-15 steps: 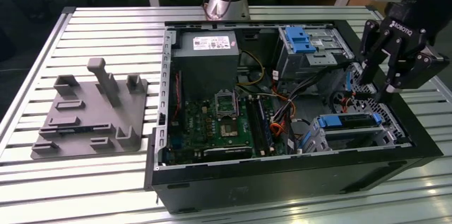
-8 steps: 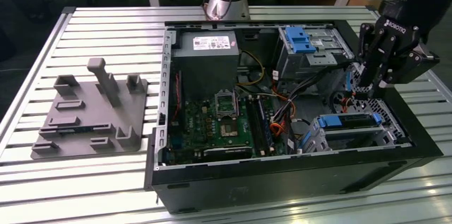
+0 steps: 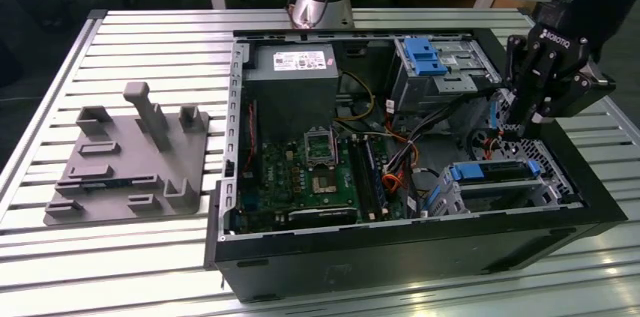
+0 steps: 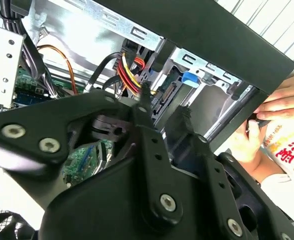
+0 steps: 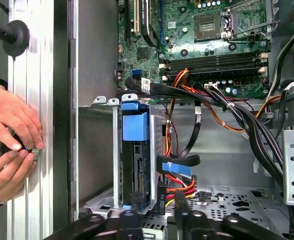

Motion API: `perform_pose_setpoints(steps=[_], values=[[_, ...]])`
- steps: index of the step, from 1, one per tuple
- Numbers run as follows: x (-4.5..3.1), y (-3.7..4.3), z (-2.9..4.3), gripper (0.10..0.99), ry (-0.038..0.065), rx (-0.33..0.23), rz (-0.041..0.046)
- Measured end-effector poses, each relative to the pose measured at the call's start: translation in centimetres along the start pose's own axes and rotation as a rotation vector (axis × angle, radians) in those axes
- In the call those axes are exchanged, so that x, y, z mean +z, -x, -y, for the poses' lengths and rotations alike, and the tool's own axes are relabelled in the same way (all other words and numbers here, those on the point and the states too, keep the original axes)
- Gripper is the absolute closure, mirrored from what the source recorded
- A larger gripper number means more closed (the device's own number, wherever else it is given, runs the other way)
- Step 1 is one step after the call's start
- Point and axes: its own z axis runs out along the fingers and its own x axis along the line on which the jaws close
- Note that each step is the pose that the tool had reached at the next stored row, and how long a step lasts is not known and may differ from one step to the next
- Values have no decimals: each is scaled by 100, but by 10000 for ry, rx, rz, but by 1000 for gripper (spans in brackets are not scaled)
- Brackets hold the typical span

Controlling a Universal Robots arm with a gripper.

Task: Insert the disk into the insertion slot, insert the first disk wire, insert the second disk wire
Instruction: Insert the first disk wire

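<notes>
The disk (image 3: pixel 495 171), in its blue carrier, sits inside the insertion slot (image 3: pixel 525 195), a low silvery cage at the case's front corner on the exterior view's right. In the first wrist view the disk (image 5: pixel 136 170) stands between the slot's rails (image 5: pixel 116 165). A blue flat wire (image 5: pixel 176 165) and a black plug with red and yellow wires (image 5: pixel 162 192) are loose beside its end. My gripper (image 3: pixel 510 136) hangs just above that end. Its fingers (image 5: pixel 184 212) stand apart on either side of the black plug, part shut, as the second wrist view's gripper (image 4: pixel 164 106) also shows.
A taller grey cage with a blue clip (image 3: pixel 425 55) stands behind. The motherboard (image 3: pixel 310 174) and loose cable bundles (image 5: pixel 237 115) fill the case. A person's hands (image 5: pixel 9 135) hold a small thing by the table's edge. A grey fixture (image 3: pixel 130 159) lies on the table at the exterior view's left.
</notes>
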Motion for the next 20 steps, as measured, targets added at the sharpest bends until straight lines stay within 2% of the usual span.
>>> perform_pose_setpoints(steps=[1,2,20], values=[[5,2,0,694,0,0,-1],[10,3,0,765,0,1,-5],[69,46,-12,765,-3,3,-71]])
